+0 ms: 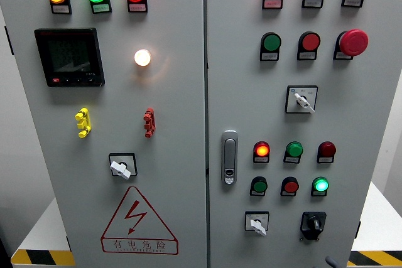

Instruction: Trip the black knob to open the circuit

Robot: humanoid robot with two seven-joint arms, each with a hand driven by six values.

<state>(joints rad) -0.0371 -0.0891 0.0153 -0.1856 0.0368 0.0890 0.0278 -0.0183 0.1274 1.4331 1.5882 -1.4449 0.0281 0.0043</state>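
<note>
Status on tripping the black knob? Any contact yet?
Done: nothing visible. Only a fingertip of the hand is in view, and the black knob at the lower right of the right door is untouched. In hand: nothing. Several lamps glow, including the red lamp. Left: reach in, grip the knob, turn it.
</note>
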